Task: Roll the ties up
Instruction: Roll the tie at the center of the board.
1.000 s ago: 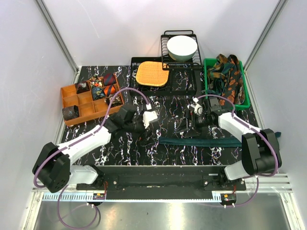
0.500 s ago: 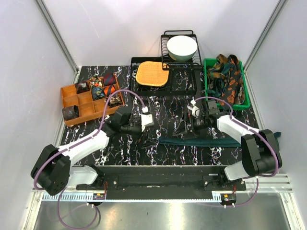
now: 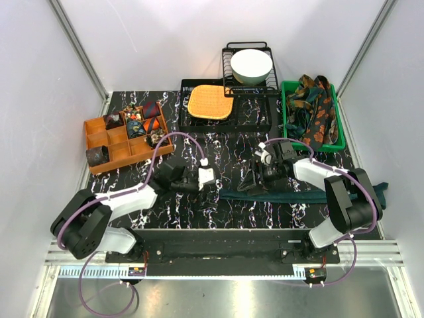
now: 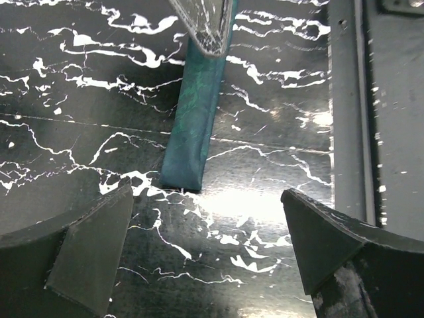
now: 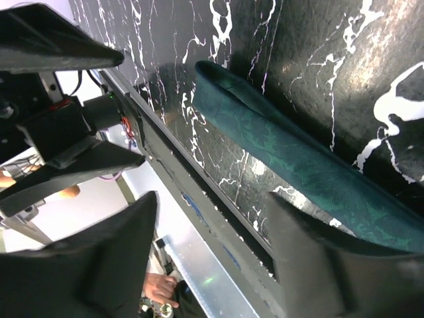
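Observation:
A plain dark teal tie (image 3: 291, 196) lies flat along the table's near edge, and its right end hangs over the side. My left gripper (image 3: 211, 187) sits low just left of the tie's narrow left end (image 4: 192, 132), open with only bare table between its fingers (image 4: 89, 248). My right gripper (image 3: 255, 183) hovers over the left part of the tie (image 5: 285, 142), open and holding nothing, with one finger (image 5: 318, 265) above the fabric. Rolled ties (image 3: 136, 122) fill only some cells of an orange divided box (image 3: 99, 136). Patterned ties (image 3: 317, 109) are piled in a green bin (image 3: 341, 136).
An orange woven mat (image 3: 211, 102) lies on a black tray at the back. Behind it a white bowl (image 3: 250, 65) sits in a wire rack. A dark roll (image 3: 98, 156) stands in the orange box's near-left cell. The table's metal front rail (image 4: 348, 99) runs close to the tie.
My left gripper has dropped and moved toward the tie's left end. My right gripper has shifted left and down over the tie, and its jaws have narrowed a little.

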Robot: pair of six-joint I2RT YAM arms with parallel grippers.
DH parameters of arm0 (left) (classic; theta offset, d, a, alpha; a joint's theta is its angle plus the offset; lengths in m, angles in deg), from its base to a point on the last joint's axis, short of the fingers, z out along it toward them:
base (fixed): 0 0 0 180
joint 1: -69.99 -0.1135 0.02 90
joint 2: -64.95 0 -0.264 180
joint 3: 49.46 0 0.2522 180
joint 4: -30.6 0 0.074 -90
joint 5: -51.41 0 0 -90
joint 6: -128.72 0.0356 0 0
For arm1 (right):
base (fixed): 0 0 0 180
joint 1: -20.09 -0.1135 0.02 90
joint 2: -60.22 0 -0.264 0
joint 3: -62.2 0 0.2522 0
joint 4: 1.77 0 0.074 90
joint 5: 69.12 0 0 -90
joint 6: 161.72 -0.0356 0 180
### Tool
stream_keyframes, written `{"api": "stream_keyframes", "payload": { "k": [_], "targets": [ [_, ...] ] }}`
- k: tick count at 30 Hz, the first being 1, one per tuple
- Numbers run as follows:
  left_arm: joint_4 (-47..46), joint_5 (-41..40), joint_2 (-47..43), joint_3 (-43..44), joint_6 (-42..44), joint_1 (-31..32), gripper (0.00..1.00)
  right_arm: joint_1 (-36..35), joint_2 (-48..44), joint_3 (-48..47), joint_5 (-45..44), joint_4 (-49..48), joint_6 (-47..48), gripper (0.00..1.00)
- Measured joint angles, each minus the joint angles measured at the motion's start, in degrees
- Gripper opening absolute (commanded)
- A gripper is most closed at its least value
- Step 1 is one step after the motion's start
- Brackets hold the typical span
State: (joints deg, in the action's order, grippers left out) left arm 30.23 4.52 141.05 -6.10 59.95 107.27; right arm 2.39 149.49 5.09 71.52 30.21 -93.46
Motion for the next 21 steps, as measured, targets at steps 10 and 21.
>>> {"api": "stream_keyframes", "payload": {
  "k": [10, 21],
  "targets": [
    [1.7, -4.0, 5.7, 1.8, 4.7, 1.3, 0.99, 0.0, 0.4, 3.1, 3.7, -7.0, -3.2, 0.00],
    [4.5, -4.3, 14.8, 9.9, 7.2, 2.0, 0.81, 0.0, 9.1, 3.5, 5.9, -11.1, -4.7, 0.00]
  ]
}}
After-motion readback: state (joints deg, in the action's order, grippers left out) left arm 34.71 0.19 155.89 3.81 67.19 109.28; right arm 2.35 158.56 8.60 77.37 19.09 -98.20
